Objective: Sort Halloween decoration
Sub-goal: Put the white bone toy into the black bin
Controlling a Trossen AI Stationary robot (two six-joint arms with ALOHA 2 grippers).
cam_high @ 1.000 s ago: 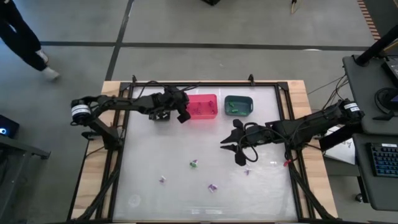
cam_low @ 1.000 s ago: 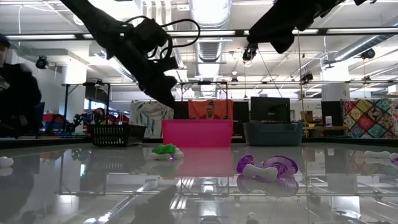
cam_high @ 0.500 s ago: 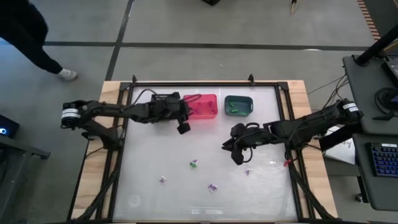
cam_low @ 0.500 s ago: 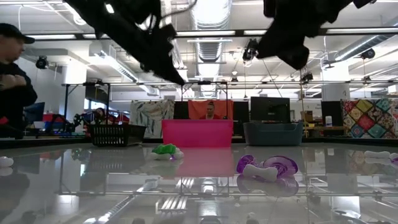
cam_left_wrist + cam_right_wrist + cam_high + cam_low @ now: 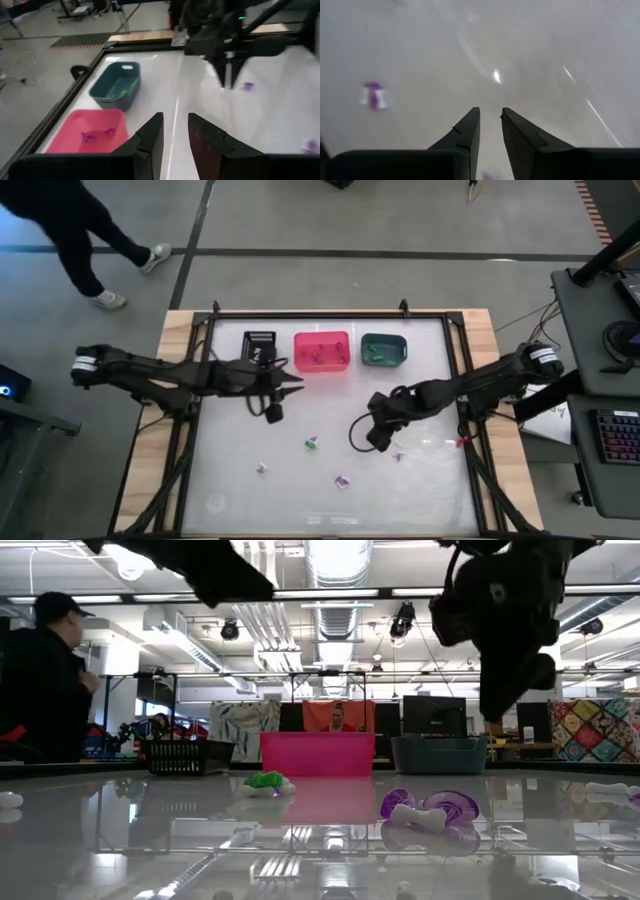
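Purple is closest to me: one small trinket [image 5: 373, 95] lies on the glossy table [image 5: 230, 450] just off my right gripper [image 5: 491, 111]. Its two fingers are narrowly parted, with nothing between them. I judge I hold that arm low and stretched inward, wrist bent down over the tabletop, so the fingers can drop onto a piece.

My left gripper [image 5: 272, 408] hangs mid-table on a long, nearly straight reach, fingers [image 5: 150, 132] likewise a slit apart and empty. It looks free for another pick.

A little farther out, the loose Halloween decoration is scattered. A green piece [image 5: 312, 443] lies between my two grippers, and purple ones [image 5: 341, 481] sit toward the table's near edge.

Farthest, along the back edge, stand the black bin [image 5: 259, 345], pink bin [image 5: 322, 334] and teal bin [image 5: 383, 337]. Purple bits lie in the pink one and green bits in the teal, so colour decides where each goes.
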